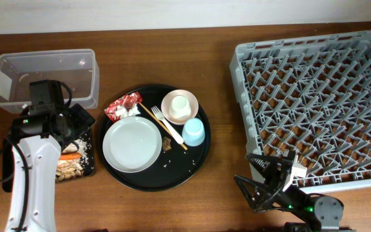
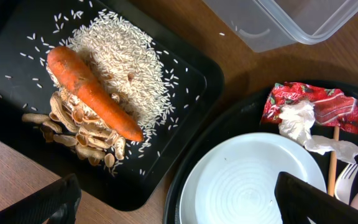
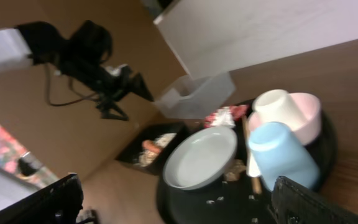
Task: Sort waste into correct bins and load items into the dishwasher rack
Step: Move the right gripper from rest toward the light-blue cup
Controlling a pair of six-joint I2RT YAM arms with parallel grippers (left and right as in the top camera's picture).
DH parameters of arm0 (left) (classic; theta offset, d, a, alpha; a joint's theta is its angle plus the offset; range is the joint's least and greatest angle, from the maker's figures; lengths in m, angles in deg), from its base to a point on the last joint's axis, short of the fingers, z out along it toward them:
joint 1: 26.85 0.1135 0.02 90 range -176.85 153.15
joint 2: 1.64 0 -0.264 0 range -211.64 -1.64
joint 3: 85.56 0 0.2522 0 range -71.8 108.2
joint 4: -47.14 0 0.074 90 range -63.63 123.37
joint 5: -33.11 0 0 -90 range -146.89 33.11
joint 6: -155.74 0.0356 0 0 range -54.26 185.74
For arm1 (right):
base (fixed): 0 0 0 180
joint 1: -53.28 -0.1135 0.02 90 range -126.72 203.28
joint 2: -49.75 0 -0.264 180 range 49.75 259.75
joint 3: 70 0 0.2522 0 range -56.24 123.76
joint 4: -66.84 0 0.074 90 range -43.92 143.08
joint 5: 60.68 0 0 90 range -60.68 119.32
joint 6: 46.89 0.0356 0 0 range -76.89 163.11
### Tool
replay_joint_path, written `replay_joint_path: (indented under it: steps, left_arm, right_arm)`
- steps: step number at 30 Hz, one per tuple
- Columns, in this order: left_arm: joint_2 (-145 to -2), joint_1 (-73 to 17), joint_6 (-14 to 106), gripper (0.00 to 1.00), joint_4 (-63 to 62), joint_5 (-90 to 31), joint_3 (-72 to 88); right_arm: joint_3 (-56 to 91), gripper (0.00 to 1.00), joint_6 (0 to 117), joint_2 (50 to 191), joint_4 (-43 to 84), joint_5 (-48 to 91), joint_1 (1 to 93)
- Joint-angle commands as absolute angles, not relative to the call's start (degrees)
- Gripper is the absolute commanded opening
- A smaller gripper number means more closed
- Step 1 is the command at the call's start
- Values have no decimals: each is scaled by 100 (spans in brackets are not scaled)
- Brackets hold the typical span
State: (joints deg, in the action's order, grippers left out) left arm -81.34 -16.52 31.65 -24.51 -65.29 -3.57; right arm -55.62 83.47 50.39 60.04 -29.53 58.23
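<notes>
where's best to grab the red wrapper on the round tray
Probably the crumpled middle of the red wrapper, from straight above, pinching across its short width. It lies low on the round black tray, offering no side edge, and the white tissue bunched against it may come along.

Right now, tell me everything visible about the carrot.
The carrot is whole, orange, tapered, with dull, slightly soiled skin. It lies flat and diagonal in the flat black tray, thick end upper left, tip lower right in the left wrist view. It rests across white rice and beige food scraps.
</notes>
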Motion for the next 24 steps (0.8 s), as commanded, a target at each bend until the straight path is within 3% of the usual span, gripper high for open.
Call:
replay_joint_path:
  steps: [1,10,15,24]
  left_arm:
    - [-8038,-1628,3191,99,-2458,-6529,-241]
    - [-8038,-1628,3191,99,-2458,-6529,-241]
    - [-8038,-1628,3194,99,-2458,-6529,-241]
    - [-8038,-1628,3194,99,-2458,-6529,-241]
  right_arm:
    - [-5544,99,8930,5018,6345,-3443,5856]
    - [-3828,99,8539,5164,6264,-2789,5856]
    - [-2569,98,6863,6139,4524,-2092,5856]
    - [429,99,4871,9509,1985,-1386,5526]
